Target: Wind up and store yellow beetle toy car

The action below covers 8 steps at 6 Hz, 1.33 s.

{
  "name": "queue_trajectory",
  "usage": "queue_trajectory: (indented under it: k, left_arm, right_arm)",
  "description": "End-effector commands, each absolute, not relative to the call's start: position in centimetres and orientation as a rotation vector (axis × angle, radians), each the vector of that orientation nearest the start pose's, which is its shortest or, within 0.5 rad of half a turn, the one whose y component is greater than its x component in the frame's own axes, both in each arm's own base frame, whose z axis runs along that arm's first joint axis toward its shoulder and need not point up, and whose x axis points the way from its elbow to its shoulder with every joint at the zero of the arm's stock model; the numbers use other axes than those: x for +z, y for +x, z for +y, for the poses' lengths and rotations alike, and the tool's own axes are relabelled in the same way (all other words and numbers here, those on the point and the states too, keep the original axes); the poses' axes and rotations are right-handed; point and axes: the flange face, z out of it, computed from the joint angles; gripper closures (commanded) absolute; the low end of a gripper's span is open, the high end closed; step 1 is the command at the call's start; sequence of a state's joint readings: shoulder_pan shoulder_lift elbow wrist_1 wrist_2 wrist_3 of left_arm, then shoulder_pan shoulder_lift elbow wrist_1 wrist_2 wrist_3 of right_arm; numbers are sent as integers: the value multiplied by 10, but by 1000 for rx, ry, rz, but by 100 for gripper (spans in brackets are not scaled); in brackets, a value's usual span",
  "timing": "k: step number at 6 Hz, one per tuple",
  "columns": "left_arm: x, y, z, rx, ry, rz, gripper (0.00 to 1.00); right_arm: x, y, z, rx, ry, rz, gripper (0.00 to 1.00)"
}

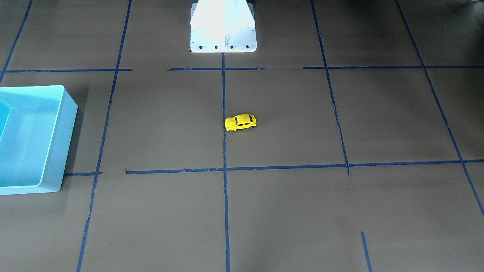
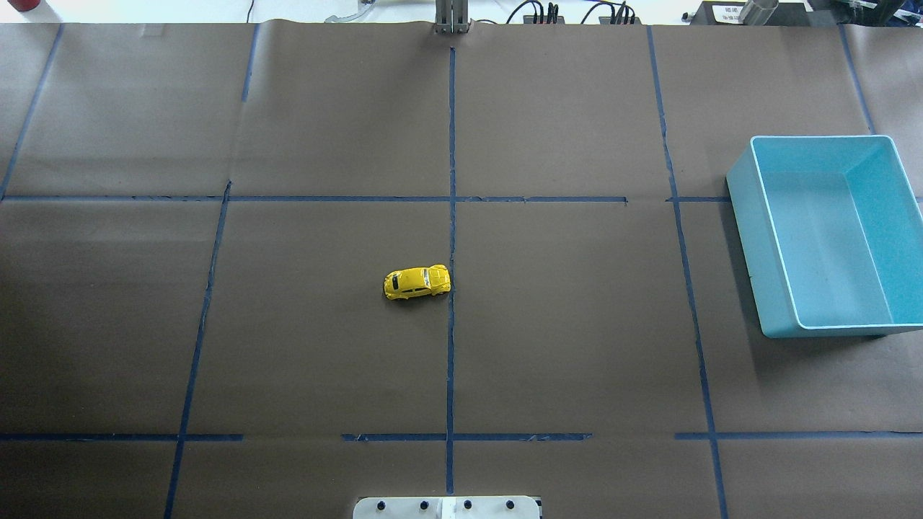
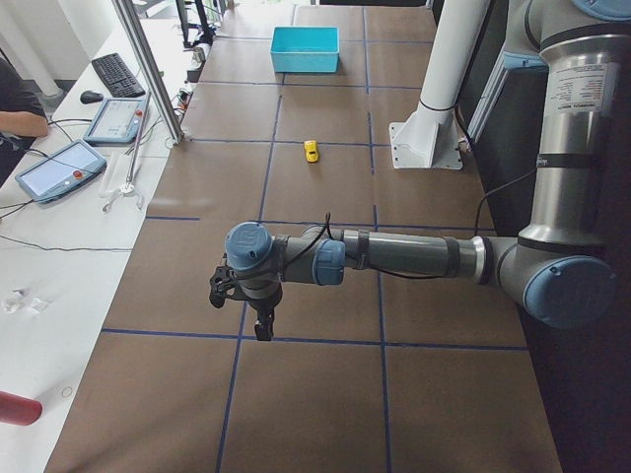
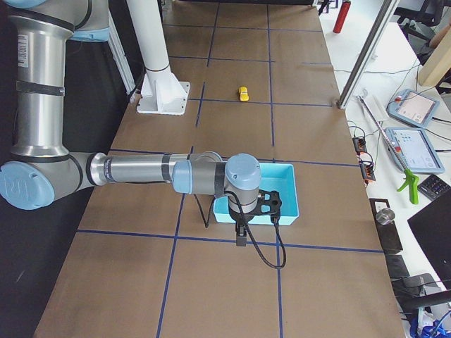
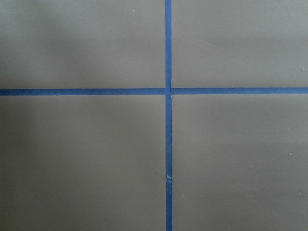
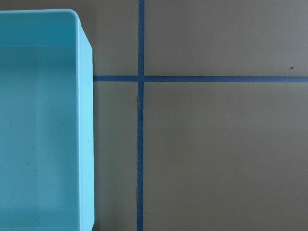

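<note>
The yellow beetle toy car point(image 2: 417, 282) stands on its wheels near the table's middle, just on my left of the centre tape line; it also shows in the front view point(image 1: 241, 122) and the side views point(image 3: 312, 151) point(image 4: 244, 94). The light-blue bin point(image 2: 771, 231) sits at my far right and holds nothing. My left gripper point(image 3: 242, 307) hangs over the table's left end, far from the car. My right gripper point(image 4: 257, 225) hangs beside the bin point(image 4: 289, 190). Both show only in side views, so I cannot tell whether they are open or shut.
Brown paper with a blue tape grid covers the table. The white robot base plate point(image 1: 223, 37) stands at the robot-side edge. The right wrist view shows the bin's wall point(image 6: 85, 120) and tape lines. Tablets and cables lie off the operators' side point(image 3: 59, 168).
</note>
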<state>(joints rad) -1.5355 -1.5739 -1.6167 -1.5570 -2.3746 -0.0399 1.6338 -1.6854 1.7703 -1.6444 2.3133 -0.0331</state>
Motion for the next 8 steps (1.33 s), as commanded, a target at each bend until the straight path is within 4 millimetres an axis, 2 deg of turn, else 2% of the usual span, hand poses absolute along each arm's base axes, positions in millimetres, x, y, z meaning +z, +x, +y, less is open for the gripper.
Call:
queue_trajectory:
  k: [1,6,7,8]
  left_arm:
    - [635,-44,-497,9,2,804,0]
    - [646,-44,-498,3,-13,801,0]
    - [643,-43,-500,9,-2,801,0]
    - [625,-39,-512,40,37,805,0]
  right_arm:
    - [623,93,-440,22,47,-743,0]
    - [617,90,-441,2,61,-740,0]
    - [616,90,-441,-7,66,-740,0]
    - [617,90,-441,-48,78,-740,0]
